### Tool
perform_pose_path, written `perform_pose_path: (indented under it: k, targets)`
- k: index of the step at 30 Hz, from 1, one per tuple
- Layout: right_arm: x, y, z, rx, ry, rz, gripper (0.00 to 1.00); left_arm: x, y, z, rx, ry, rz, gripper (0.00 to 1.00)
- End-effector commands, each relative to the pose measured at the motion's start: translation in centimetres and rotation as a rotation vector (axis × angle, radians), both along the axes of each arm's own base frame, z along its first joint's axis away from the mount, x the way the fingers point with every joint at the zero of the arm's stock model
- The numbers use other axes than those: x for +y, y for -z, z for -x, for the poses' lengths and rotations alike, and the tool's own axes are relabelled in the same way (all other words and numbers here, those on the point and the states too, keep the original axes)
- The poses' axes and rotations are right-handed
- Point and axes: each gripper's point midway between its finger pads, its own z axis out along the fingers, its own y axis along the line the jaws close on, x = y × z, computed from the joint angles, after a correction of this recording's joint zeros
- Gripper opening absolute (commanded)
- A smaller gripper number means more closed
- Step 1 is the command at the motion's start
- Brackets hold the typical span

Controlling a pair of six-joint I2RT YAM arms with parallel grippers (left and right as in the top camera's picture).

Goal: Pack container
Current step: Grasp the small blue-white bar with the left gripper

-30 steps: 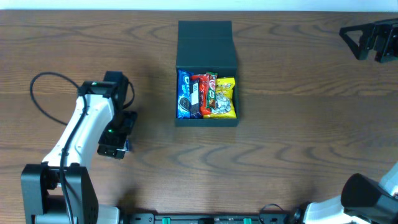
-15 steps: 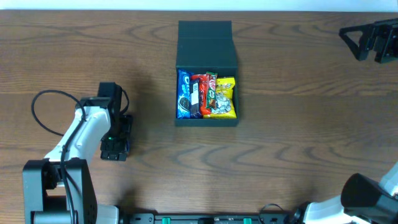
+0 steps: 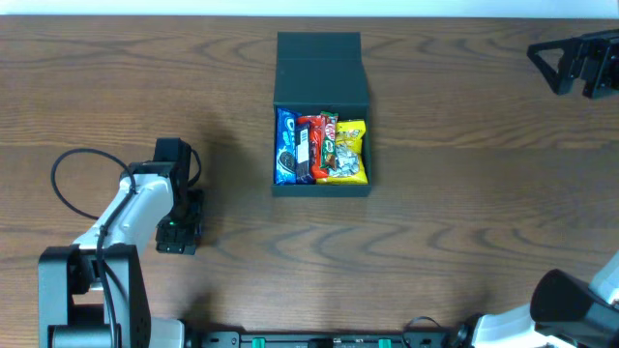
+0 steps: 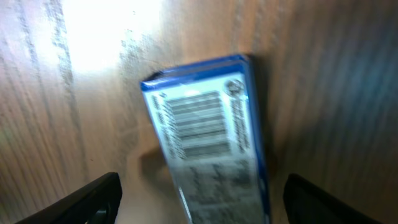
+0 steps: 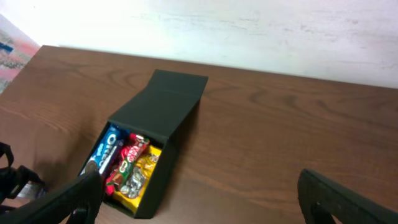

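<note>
Wood tabletop [image 3: 464,193], dark container [image 3: 319,72] mid-back, lid up, snack packets [image 3: 319,147] inside, left fingers [image 4: 93,198] spread wide either side of blue barcoded packet [image 4: 208,134] on tabletop, right fingers [image 5: 339,196] wide, empty.

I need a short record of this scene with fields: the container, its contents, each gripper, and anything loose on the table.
container: dark box, lid open, mid-table
contents: blue Oreo packet, red bar, green-red bar, yellow packet, side by side
left gripper: open, a finger on each side of the loose packet
loose item: blue barcode packet, flat on the table
right gripper: open, empty, at the far right
</note>
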Motion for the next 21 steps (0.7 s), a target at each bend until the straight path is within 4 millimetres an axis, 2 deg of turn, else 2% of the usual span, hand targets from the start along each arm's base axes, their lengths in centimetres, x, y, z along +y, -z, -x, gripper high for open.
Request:
perform_pose_path:
  k: [1,4,10,15,21]
  targets:
    - [-0.05,0.07,0.03,-0.004,-0.01,0.007,0.99,1.13,0.5,1.0,0.025,-0.025,-0.039,0.83]
    - [-0.06,0.08,0.03,-0.004,-0.01,0.008,0.99,1.05,1.09,1.48,0.028,-0.046,-0.01,0.8]
    - [-0.05,0.07,0.03,-0.004,-0.01,0.007,0.99,0.85,1.27,1.09,0.008,-0.052,0.012,0.74]
    - [-0.05,0.07,0.03,-0.004,-0.01,0.007,0.99,0.83,1.27,1.09,0.008,-0.052,0.013,0.6]
    - [-0.05,0.07,0.03,-0.004,-0.01,0.007,0.99,0.85,1.27,1.05,0.009,0.008,0.016,0.54]
